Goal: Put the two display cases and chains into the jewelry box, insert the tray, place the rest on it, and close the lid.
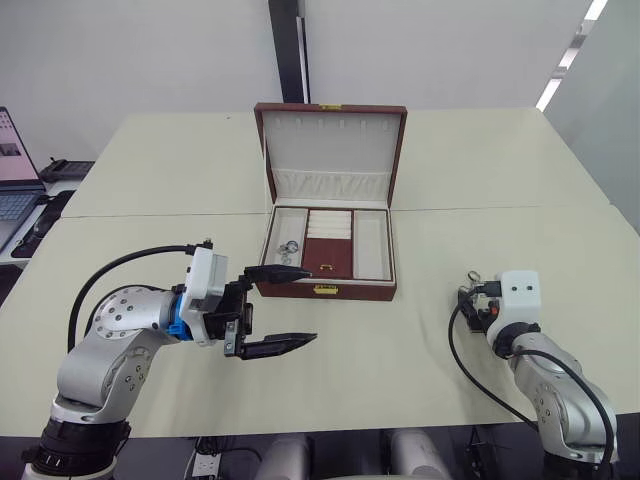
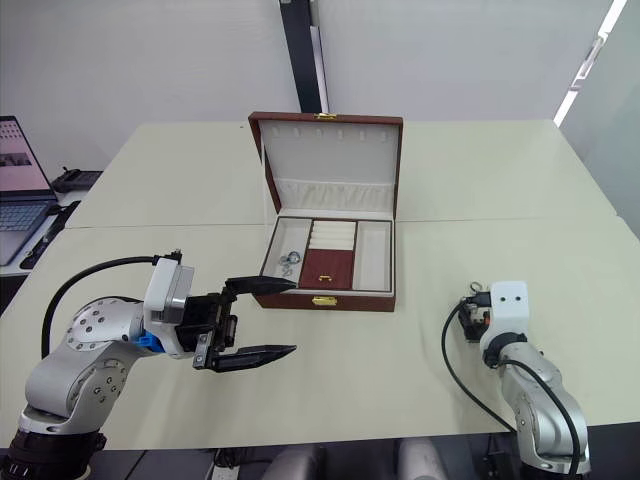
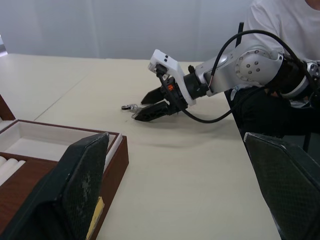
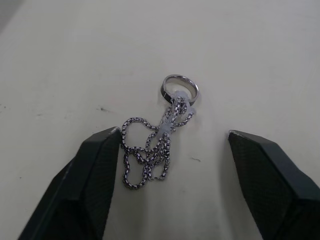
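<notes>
Spreading wide over a silver chain (image 4: pixel 156 145) with a ring on the bare table (image 1: pixel 420 330), my right gripper (image 4: pixel 170 165) is pointing down, its forearm bent back toward me. My left gripper (image 1: pixel 280 310) is hovering open-jawed just before the jewelry box (image 1: pixel 330 290), forearm reaching in sideways. I am seeing the tray (image 1: pixel 330 243) seated inside, lid (image 1: pixel 330 150) standing upright.

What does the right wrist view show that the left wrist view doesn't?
Right wrist view: the chain in detail, a bunched silver length tied to a ring, lying between the right gripper's open jaws. Left wrist view: the jewelry box's corner, the tray inside it, and a person behind the table. Both: the chain on the cream table.
</notes>
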